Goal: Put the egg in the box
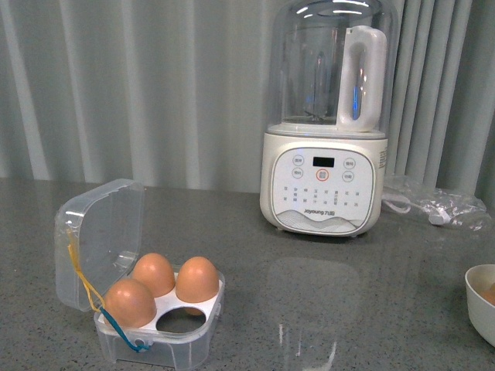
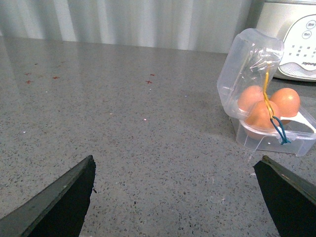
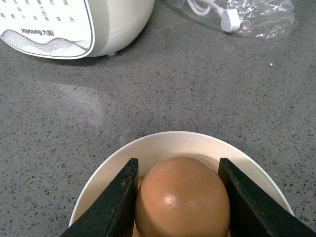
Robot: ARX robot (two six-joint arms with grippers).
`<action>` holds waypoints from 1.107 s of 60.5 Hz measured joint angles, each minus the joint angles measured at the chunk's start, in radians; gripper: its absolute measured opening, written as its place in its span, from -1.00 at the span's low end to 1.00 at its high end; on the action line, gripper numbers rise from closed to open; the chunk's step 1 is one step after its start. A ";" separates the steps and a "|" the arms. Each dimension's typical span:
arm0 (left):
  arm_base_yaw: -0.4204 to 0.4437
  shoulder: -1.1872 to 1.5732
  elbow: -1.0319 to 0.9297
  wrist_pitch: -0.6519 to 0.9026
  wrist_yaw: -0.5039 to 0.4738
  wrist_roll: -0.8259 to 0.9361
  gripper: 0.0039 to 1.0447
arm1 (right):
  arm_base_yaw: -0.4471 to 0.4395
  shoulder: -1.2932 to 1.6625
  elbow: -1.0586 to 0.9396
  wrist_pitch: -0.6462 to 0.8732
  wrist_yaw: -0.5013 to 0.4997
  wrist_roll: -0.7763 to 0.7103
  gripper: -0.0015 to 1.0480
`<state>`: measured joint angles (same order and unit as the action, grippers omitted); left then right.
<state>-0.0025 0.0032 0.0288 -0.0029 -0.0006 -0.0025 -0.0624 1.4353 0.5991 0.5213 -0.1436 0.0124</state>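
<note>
Right wrist view: fingers (image 3: 109, 207) around egg (image 3: 182, 197)

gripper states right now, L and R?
Left gripper: open, holding nothing.
Right gripper: shut on the egg, which sits in the white bowl.

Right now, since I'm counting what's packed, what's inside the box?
The box holds three eggs in its white insert; the near-right hole is empty. Their undersides are hidden by the insert.
</note>
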 joint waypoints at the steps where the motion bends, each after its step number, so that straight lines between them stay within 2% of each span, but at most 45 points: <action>1: 0.000 0.000 0.000 0.000 0.000 0.000 0.87 | 0.002 -0.006 0.000 -0.001 0.001 -0.003 -0.20; 17: 0.000 0.000 0.000 0.000 0.000 0.000 0.87 | 0.042 -0.139 0.000 -0.026 -0.008 -0.015 -0.20; 33: 0.000 0.000 0.000 0.000 0.000 0.000 0.87 | 0.152 -0.136 0.043 0.024 -0.067 -0.011 -0.20; 44: 0.000 0.000 0.000 0.000 0.000 0.000 0.87 | 0.248 -0.025 0.126 0.063 -0.140 0.009 -0.20; 67: 0.000 0.000 0.000 0.000 0.000 0.000 0.87 | 0.452 0.072 0.222 0.054 -0.365 0.013 -0.20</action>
<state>-0.0025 0.0032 0.0288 -0.0029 -0.0006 -0.0025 0.3901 1.5078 0.8207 0.5751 -0.5083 0.0257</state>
